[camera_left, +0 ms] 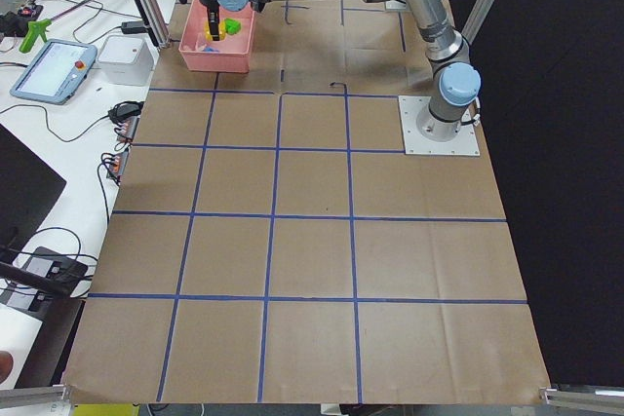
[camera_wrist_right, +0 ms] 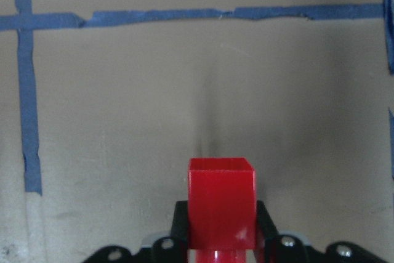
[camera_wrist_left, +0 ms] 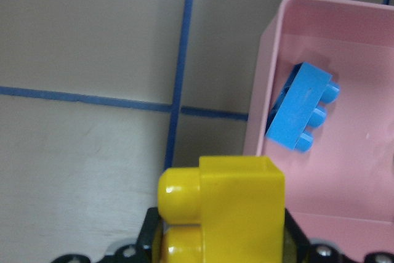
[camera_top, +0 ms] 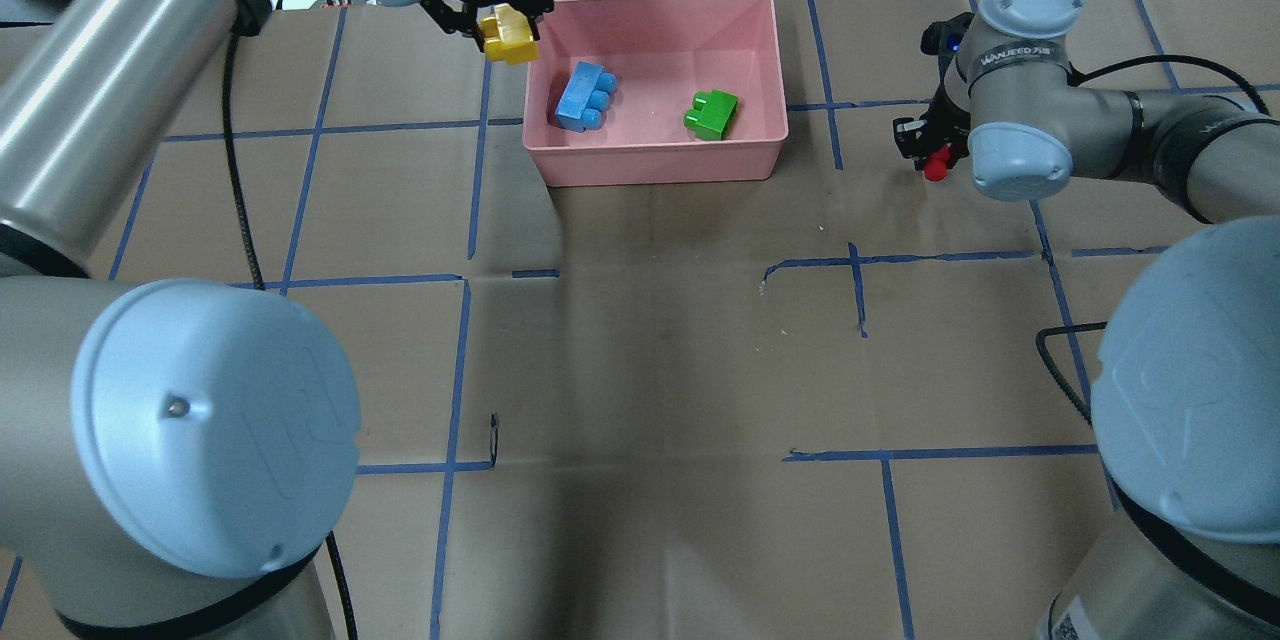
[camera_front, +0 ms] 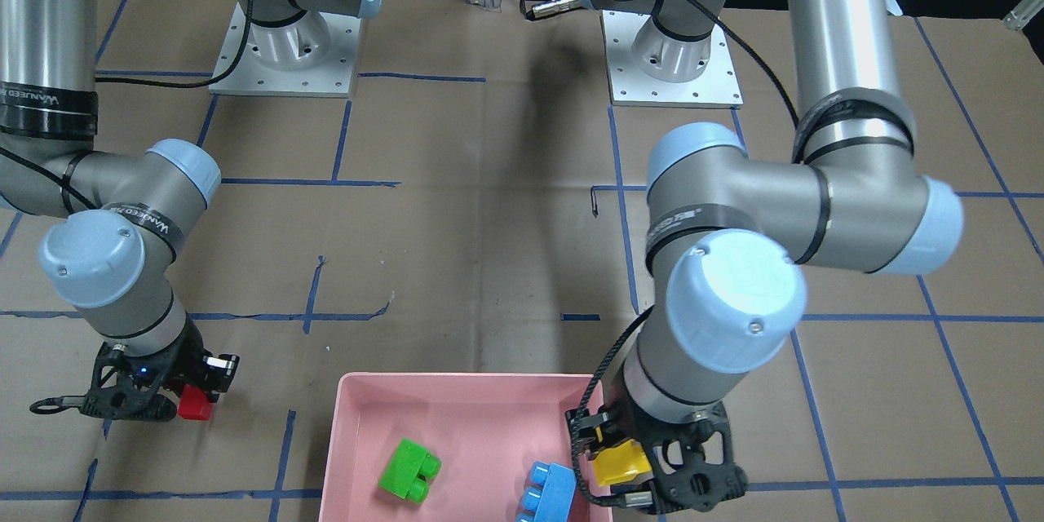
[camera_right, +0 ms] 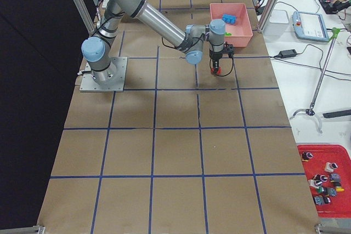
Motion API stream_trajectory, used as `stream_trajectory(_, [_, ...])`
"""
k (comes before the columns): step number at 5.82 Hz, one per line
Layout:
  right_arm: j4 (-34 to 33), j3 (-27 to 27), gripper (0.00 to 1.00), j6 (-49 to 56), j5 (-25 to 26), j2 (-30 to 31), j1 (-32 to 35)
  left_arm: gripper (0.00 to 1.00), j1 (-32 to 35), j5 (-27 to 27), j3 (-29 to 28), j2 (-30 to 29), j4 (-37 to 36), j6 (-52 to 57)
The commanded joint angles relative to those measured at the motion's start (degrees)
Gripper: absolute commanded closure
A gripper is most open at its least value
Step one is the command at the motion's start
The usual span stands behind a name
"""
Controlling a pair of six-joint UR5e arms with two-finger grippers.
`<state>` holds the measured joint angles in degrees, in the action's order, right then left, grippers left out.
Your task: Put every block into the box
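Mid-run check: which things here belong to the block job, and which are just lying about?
Job: pink box; green block and light-blue block inside it; yellow block in left claw; red block in right claw.

Lying about: teach pendant; small white box; red parts tray.

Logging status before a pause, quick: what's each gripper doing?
Left gripper: closed on the yellow block.
Right gripper: closed on the red block.
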<state>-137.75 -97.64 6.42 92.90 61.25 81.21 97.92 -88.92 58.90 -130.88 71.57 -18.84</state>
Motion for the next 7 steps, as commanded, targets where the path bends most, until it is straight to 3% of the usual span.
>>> stream_trajectory(1, [3.08, 2.88, 0.97, 1.31, -0.08, 5.25, 0.0, 0.75, 2.88, -0.11, -4.47, -8.04, -6.15, -4.0])
stream_trajectory(2, [5.97, 5.59, 0.98, 4.97, 0.0, 6.94, 0.0, 0.58, 2.97, -0.37, -4.93, -10.08, -9.22, -4.01])
stream_trajectory(3, [9.92, 9.62, 0.98, 9.8, 0.09, 7.65, 0.0, 0.04, 2.97, -0.72, -4.67, -9.31, -9.25, -4.01])
stream_trajectory(5, [22.2, 19.9, 0.98, 10.11, -0.17, 7.75, 0.61, 0.01, 2.63, -0.72, -4.06, -3.72, -4.11, -2.96])
stream_trajectory(7, [22.88, 22.32, 0.98, 9.24, -0.26, 7.39, 6.99, 0.01, -1.57, -0.9, -0.04, 6.72, 5.73, 9.02])
